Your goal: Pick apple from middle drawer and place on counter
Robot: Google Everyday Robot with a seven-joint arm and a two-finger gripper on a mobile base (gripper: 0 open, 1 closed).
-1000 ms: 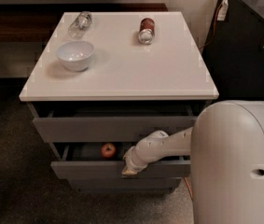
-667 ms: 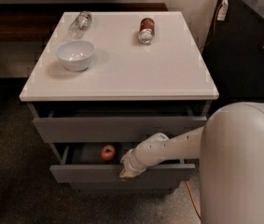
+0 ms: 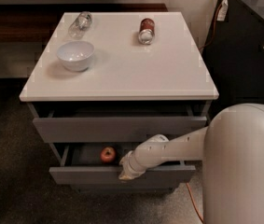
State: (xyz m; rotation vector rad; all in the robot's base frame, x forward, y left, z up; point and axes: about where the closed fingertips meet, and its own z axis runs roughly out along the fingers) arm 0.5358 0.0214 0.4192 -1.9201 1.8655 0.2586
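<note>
Located apple [image 3: 107, 154] on the dark floor of the middle drawer [image 3: 85, 175], pulled open, left of centre and just behind the front panel. Located gripper [image 3: 126, 170] low at the drawer's front lip, just right of the apple and apart from it. Cannot tell whether clenched or released, but clearly not holding the apple. Judged step in hand as pulling the drawer open, with no grasp of the fruit yet made. Assessed risks as follows. First, striking the front panel or riding on its lip during a sideways reach, so pushing the drawer inward or jolting the apple. Second, nudging the round fruit with the side of the tool and sending it rolling toward the back or the left corner, beneath the top drawer [image 3: 117, 127], itself slightly open and overhanging the space, with little headroom for a descent from above. Third, catching the arm [image 3: 169, 148] or the fruit on that overhang during lift-out and shaking loose a weak hold. Fourth, on delivery to the counter [image 3: 136, 73], setting down too near the white bowl [image 3: 75, 55], the soda can [image 3: 145, 30] or the clear bottle [image 3: 79, 24], both lying on their sides and apt to roll if knocked. Recommend placing on the bare front or right area and letting go low, to keep the apple from rolling off the edge.
</note>
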